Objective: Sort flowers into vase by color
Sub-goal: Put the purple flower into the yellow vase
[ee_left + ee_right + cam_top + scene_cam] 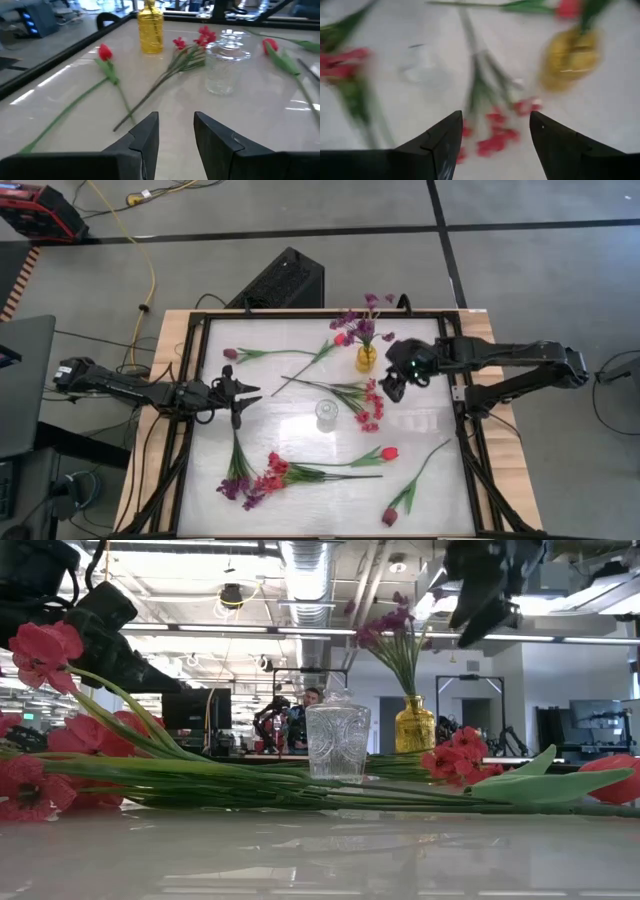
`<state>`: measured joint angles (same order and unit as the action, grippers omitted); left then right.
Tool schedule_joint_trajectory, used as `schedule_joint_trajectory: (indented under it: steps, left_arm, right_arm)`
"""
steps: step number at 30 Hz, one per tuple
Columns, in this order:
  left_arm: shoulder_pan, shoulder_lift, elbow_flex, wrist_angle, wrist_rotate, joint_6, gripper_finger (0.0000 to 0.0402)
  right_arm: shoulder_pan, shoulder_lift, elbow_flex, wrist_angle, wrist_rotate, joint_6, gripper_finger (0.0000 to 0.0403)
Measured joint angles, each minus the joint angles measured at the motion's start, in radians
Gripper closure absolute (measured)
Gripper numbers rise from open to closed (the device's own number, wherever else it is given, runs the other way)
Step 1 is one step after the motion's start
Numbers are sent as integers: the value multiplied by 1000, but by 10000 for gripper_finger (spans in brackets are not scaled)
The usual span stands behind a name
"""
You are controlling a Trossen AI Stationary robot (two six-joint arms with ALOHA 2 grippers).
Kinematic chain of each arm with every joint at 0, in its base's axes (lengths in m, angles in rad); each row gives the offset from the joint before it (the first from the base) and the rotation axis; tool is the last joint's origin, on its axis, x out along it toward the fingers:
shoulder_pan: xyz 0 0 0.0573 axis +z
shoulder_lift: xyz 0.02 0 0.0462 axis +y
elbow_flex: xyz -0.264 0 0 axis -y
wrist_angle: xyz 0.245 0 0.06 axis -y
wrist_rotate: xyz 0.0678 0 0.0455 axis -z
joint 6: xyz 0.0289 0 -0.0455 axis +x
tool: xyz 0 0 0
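My right gripper (393, 390) (495, 119) is open and hangs above the table, over a red blossom spray (370, 406) (495, 136) that lies flat. Beside it stands a yellow vase (367, 359) (414, 726) holding purple flowers (362, 322). A clear glass vase (327, 413) (338, 742) stands mid-table with nothing in it. My left gripper (246, 402) (176, 127) is open at the table's left side and touches nothing. Red tulips (232, 353) (388, 452) (390, 516) and a mixed red and purple bunch (252, 482) lie on the table.
The white tabletop has a black frame (190, 410) around it. Another stem with a red head (338, 340) lies near the yellow vase. Open tabletop shows between my left gripper and the glass vase. A person sits far behind the table (312, 700).
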<state>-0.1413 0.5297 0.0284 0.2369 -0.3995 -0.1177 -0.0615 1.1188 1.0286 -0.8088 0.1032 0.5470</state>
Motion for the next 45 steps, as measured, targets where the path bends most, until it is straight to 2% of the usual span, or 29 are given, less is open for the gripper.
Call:
schedule_joint_trajectory:
  steps: [3,8,14,16,19,25,27,32,37,41,45]
  left_arm:
    - [0,0,0,0,71,-5,290]
    - [0,0,0,4,257,-43,290]
    - [-31,0,10,20,500,-92,290]
    - [-64,0,32,17,548,-127,290]
    - [-141,0,93,-96,537,-141,290]
    - [-281,79,366,-613,351,-22,290]
    - [-311,146,434,-728,338,32,290]
    - [-370,334,472,-732,395,144,290]
    - [-402,546,498,-753,407,176,290]
    - [-423,682,547,-810,406,248,290]
    - [-434,761,618,-924,356,300,290]
  right_arm:
    - [94,9,0,58,0,66,145]
    - [246,64,0,182,26,184,145]
    - [391,210,0,373,56,224,145]
    - [432,269,0,448,56,223,145]
    - [492,359,18,532,55,222,145]
    - [570,517,148,543,55,177,145]
    - [579,560,193,545,56,150,145]
    - [586,652,304,543,54,92,145]
    - [599,704,387,527,47,26,145]
    - [612,702,393,521,49,1,145]
    - [619,700,393,493,52,-6,145]
